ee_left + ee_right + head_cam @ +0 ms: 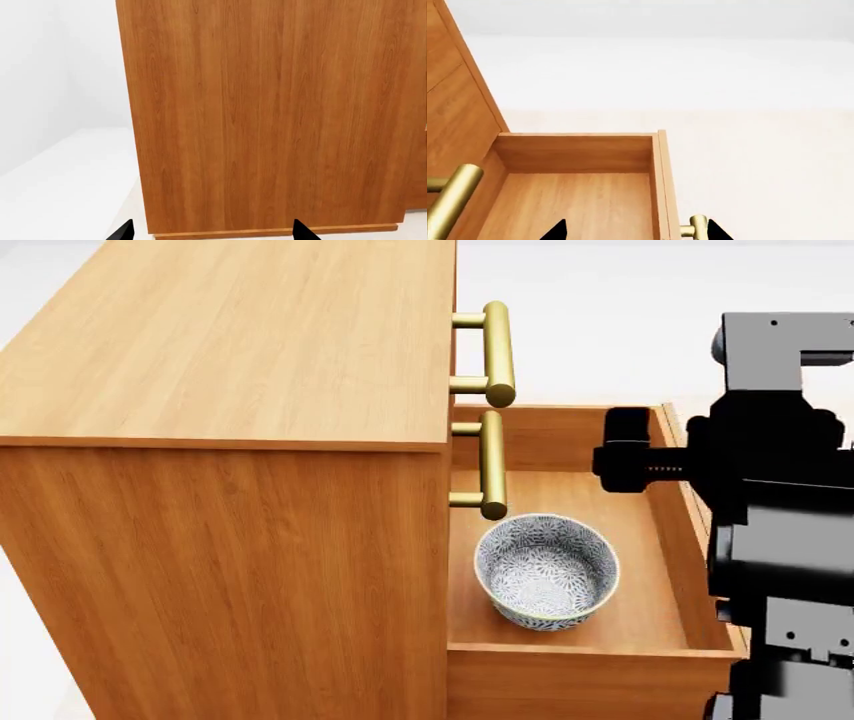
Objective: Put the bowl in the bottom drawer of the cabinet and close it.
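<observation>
Room: pale, near-white floor (601, 300) and white walls, with no other furniture in view.
Cabinet (227, 440): honey-brown wood grain, filling the left of the head view; its flat top and one side panel face the camera.
Left gripper (212, 231): only two black fingertips show at the edge of the left wrist view, spread apart with nothing between them, facing the cabinet's side panel close up.
Upper handles: two brass bars (497, 340) and (493, 462) stick out from the closed drawers above, one over the other.
Drawer (587, 680): the bottom one stands pulled out to the right of the cabinet, a wooden box open on top.
Bowl (547, 571): white with blue-grey floral pattern, upright on the drawer floor, near the cabinet and just below the lower brass bar.
Drawer handle (697, 227): a brass bar on the outer face of the front board, seen in the right wrist view.
Right gripper (637, 231): two black fingertips parted and empty, over the drawer's front edge near that handle.
Right arm (774, 500): black links at the right of the head view, beside the drawer.
</observation>
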Tool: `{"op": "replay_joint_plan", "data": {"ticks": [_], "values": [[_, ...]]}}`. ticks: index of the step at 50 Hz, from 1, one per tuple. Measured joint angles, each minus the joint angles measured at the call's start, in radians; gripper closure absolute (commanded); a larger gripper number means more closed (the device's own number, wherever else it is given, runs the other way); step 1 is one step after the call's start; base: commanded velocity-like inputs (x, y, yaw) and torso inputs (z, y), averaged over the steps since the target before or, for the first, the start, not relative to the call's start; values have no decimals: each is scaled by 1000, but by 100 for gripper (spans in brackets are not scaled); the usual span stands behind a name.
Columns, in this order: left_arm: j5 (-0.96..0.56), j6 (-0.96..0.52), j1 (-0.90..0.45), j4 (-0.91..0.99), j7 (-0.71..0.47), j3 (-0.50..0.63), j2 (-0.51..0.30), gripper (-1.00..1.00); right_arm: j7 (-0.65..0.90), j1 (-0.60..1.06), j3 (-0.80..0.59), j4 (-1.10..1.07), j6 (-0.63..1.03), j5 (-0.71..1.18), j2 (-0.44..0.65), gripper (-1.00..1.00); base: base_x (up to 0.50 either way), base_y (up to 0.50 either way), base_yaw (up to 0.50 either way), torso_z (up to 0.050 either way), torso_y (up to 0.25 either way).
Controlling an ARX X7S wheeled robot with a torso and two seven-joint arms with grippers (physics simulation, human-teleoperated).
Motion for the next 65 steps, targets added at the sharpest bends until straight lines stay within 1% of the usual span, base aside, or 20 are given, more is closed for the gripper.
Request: {"op": "replay_joint_plan", "data": {"ticks": [23, 34, 46, 65], "values": [[0, 7, -6, -13, -1, 4, 1, -100, 31, -168, 98, -355, 94, 6, 110, -100, 0, 0, 0, 0, 0], [-1, 6, -8, -14, -3, 5, 0, -100, 34, -246, 159, -481, 135, 16, 149, -100, 0, 0, 0, 0, 0], [-2, 5, -7, -11, -7, 6, -2, -100, 44, -331, 237, -550, 141, 26, 176, -100, 0, 0, 0, 0, 0], [0, 9, -7, -13, -10, 9, -4, -100, 55, -459, 339, -584, 107, 42, 184, -100, 0, 0, 0, 0, 0]]}}
